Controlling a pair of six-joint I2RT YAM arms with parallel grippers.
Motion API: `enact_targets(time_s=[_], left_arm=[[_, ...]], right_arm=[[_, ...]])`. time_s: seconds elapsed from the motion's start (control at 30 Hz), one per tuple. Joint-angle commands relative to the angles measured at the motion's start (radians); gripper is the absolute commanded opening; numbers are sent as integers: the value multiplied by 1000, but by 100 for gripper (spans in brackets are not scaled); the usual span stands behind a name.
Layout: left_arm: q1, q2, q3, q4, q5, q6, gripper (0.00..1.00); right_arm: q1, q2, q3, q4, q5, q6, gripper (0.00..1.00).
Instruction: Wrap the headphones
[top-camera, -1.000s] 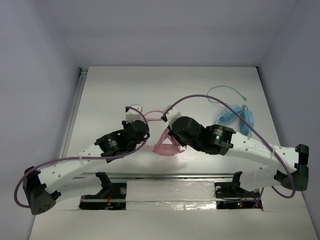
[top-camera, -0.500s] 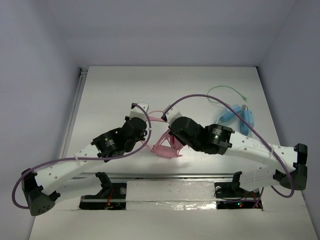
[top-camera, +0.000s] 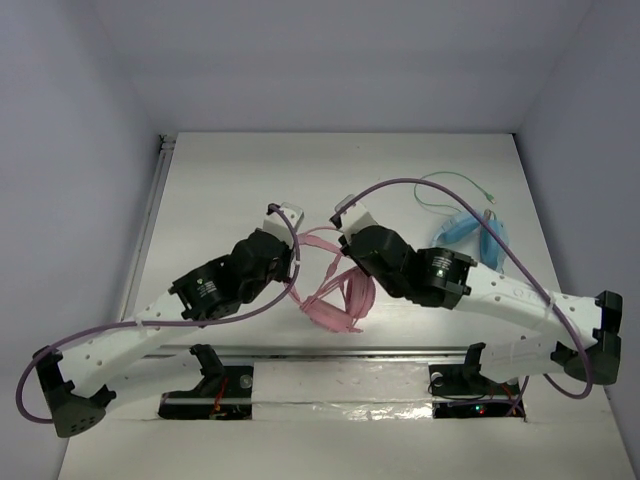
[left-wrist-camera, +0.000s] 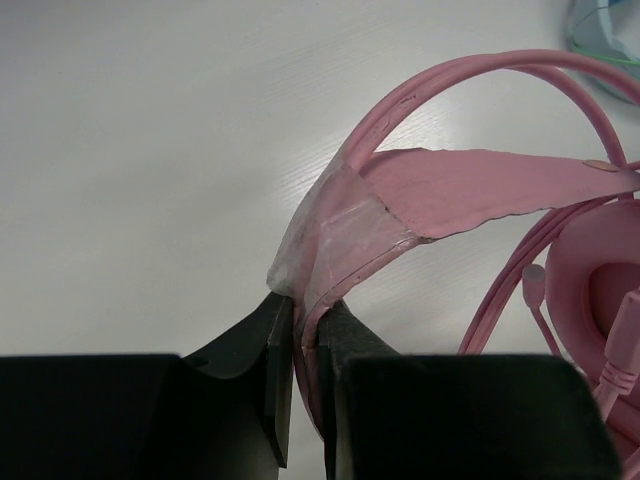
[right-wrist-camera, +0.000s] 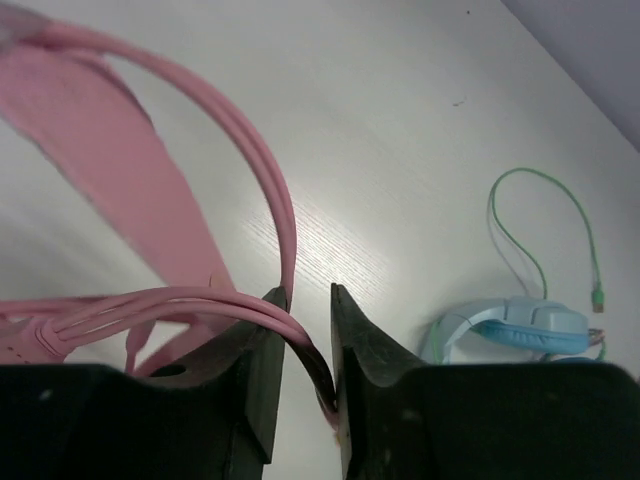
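Note:
The pink headphones hang between my two arms above the near part of the table. My left gripper is shut on the taped part of the headband. The flat pink band and an ear cup show to its right in the left wrist view. My right gripper is opening around a bundle of pink cable strands, which run across its left finger and down between the jaws. A loop of cable spans the two grippers. The headband shows at the upper left of the right wrist view.
Light blue headphones with a thin green cable lie at the right of the white table, close to my right arm; they also show in the right wrist view. Purple arm cables arc over both arms.
Both grippers have risen a little. The pink headphones have swung toward the near edge and now hang lower and longer between the arms.

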Motion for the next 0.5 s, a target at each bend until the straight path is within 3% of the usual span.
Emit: enact_targets(time_s=[0.0,0.33,0.47], left_arm=[[6,-38,77,6,121,3,0],[94,-15,149,-34,155,-75,0],[164,13,158,-37,210,-69,0]], right_arm=[[-42,-84,-24,192,16,4,32],[-60,-224,-288,377,-302,191,34],[-69,-307,-398,480,-327,272,47]])
